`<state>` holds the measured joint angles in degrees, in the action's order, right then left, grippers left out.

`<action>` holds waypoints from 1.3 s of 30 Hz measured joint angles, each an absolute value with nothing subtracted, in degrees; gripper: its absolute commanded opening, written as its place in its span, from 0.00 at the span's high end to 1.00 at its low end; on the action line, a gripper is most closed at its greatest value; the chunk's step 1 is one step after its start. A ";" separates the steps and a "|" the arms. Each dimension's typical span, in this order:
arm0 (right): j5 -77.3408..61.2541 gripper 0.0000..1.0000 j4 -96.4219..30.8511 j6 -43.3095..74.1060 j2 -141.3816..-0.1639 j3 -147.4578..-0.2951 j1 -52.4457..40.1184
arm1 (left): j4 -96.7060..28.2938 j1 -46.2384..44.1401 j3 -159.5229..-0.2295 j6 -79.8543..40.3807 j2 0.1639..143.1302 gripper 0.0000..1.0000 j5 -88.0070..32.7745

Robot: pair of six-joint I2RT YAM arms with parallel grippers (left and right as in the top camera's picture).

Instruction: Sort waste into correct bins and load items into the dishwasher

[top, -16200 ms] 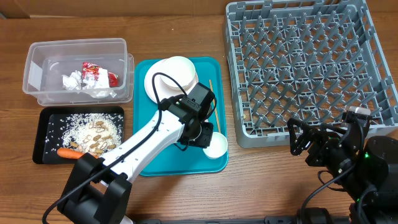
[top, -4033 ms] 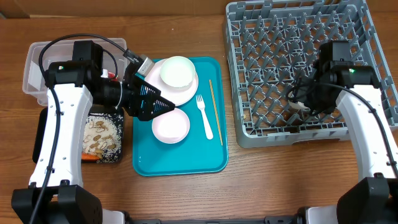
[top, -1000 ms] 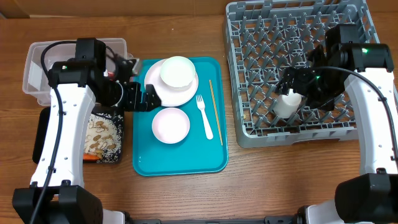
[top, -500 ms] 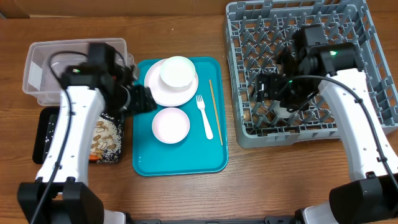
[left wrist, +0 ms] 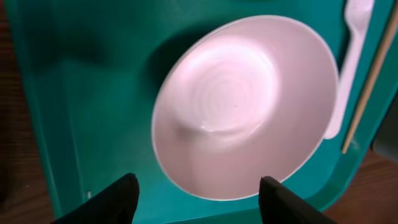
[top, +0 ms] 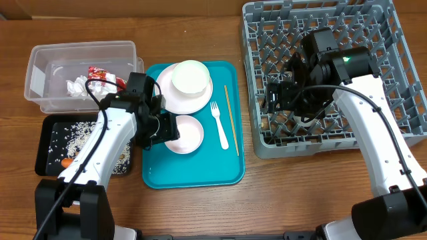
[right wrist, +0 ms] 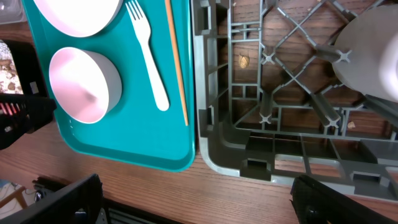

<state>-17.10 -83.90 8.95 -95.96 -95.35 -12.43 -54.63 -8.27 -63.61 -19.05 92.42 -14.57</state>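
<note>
My left gripper (top: 162,127) hangs open at the left rim of a white bowl (top: 185,133) on the teal tray (top: 193,175). In the left wrist view the bowl (left wrist: 249,106) fills the frame and its near rim lies between my spread fingertips (left wrist: 121,198) without touching them. A second bowl (top: 190,75) sits on the white plate (top: 165,93). A fork (top: 220,125) and chopsticks (top: 231,120) lie to the right. My right gripper (top: 277,99) is open and empty over the dishwasher's (top: 400,60) front left. A white cup (right wrist: 373,56) stands in the rack.
The clear tub (top: 40,90) at the back left holds a crumpled napkin (top: 78,85) and a red wrapper (top: 103,75). The black tray (top: 48,143) in front of it holds rice scraps and a carrot (top: 67,162). My left arm crosses the black tray's right side.
My left gripper has come forward from the tray's left edge to the lower bowl, its jaws wider. My right arm has swung left across the rack, away from the cup.
</note>
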 measured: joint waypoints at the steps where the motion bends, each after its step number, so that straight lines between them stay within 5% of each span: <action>1: -17.10 0.00 -83.68 8.97 -95.96 -95.33 -12.43 | -54.63 -8.27 -63.44 -19.40 92.42 0.34 -13.98; 23: -17.08 0.00 -80.97 8.93 -95.96 -91.81 -12.43 | -44.07 -8.27 -55.20 -25.76 92.42 0.42 -11.25; 29: -17.10 0.00 -80.64 8.95 -95.96 -91.81 -12.43 | -43.42 -8.27 -53.71 -27.68 92.42 0.94 -11.03; 39: -17.08 0.00 -80.75 8.95 -95.96 -91.81 -12.43 | -47.31 -8.27 -54.92 -28.16 92.42 0.96 -10.83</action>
